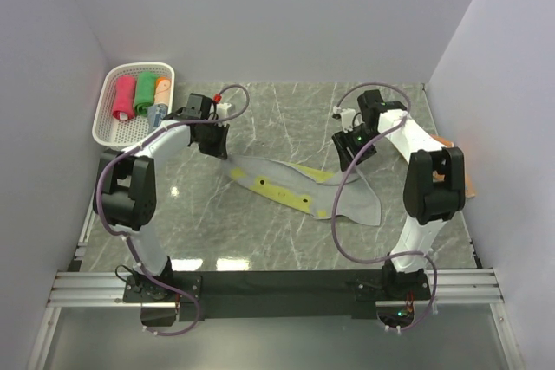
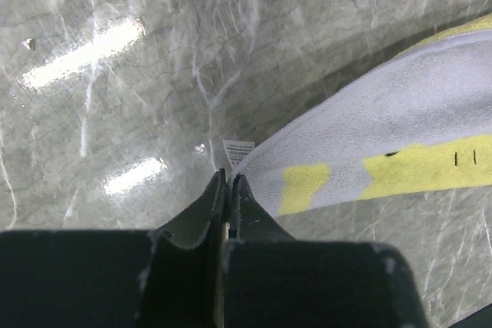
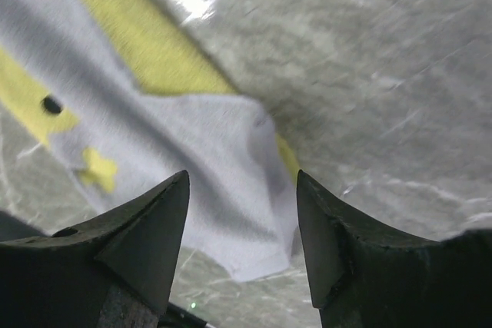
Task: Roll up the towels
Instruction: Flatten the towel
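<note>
Top external view: a grey-and-yellow towel (image 1: 290,181) is seen unrolled on the table (image 1: 286,110), one corner pinched by the left gripper (image 2: 231,179), the right gripper (image 3: 242,178) spread above its other end. Rolled towels (image 1: 143,93) are stowed in the white basket (image 1: 139,67); this one remains.

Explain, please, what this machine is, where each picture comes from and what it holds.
Two robot arms stand on a table. One picture looks down from above: left arm on the left, right arm on the right. The other two come from wrist cameras looking past each arm's jaws. A grey and yellow towel lies on the table; a white basket at the far left holds rolled towels. The left arm's jaws are shut on the towel's corner; the right arm's stand open above it, holding nothing.
</note>
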`<state>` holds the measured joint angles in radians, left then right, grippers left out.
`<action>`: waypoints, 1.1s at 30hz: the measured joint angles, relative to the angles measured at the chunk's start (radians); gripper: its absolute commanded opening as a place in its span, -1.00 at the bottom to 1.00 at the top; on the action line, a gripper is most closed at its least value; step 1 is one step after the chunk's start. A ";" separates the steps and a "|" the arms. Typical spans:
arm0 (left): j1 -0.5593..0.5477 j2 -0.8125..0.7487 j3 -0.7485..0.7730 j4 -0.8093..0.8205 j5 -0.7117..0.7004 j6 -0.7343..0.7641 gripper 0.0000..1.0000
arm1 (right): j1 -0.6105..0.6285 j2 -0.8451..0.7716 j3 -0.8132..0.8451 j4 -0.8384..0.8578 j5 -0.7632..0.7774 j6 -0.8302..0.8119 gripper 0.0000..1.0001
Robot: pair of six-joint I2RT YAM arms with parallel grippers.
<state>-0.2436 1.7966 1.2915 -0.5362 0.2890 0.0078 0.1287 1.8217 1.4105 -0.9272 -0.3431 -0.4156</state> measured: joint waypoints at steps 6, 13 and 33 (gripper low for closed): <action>0.000 0.011 0.027 -0.002 0.000 0.007 -0.99 | 0.004 0.088 0.055 0.026 0.038 0.021 -0.47; 0.007 0.040 0.104 -0.019 0.002 0.003 -0.99 | -0.029 0.111 0.071 -0.003 -0.046 0.010 -1.00; 0.077 -0.649 -0.110 -0.129 0.058 0.135 -0.99 | -0.225 -0.754 -0.252 0.005 -0.164 -0.024 -1.00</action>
<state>-0.1669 1.1477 1.1816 -0.6655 0.3466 0.1429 -0.0963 1.0676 1.1587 -0.9218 -0.5072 -0.4397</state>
